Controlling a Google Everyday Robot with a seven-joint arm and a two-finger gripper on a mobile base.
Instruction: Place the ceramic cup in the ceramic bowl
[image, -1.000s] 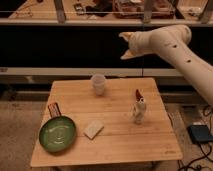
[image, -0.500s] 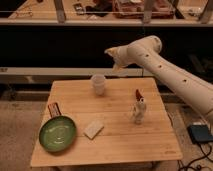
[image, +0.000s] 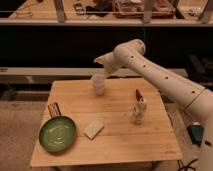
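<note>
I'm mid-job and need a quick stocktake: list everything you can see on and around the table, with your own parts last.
table: one, light wood, centre of view
ceramic cup: one, white, upright near the table's far edge
ceramic bowl: one, green with darker rim, near-left corner of the table
block: one, pale, flat on the table just right of the bowl
figure: one, white with a red top, standing on the right half of the table
packet: one, small, dark and red, just behind the bowl
arm: one, white, reaching in from the right
gripper: one, pale, just above the cup
</note>
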